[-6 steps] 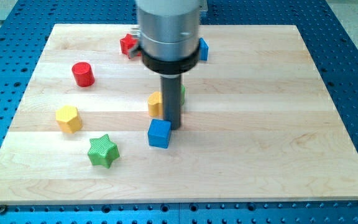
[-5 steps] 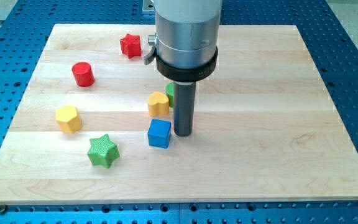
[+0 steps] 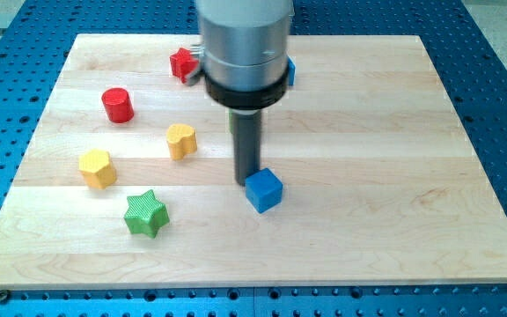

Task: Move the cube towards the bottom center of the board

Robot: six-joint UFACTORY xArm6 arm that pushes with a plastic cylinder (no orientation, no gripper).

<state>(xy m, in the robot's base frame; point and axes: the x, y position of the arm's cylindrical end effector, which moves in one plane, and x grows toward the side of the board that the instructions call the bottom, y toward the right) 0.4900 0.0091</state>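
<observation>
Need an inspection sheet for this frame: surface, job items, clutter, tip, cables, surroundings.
Surface: wooden board, flat, pale planks.
Job's things: blue cube, just below the board's middle, slightly turned.
Clutter: red cylinder, red star, yellow heart, yellow hexagon, green star, all on the view's left; another blue block partly hidden behind the arm, shape unclear.
Grippers: none; my tip sits at the cube's upper-left edge, apparently touching.
Cables: nothing seen.
Surroundings: blue perforated table around the board.

Lab bench: wooden board on blue perforated table.
</observation>
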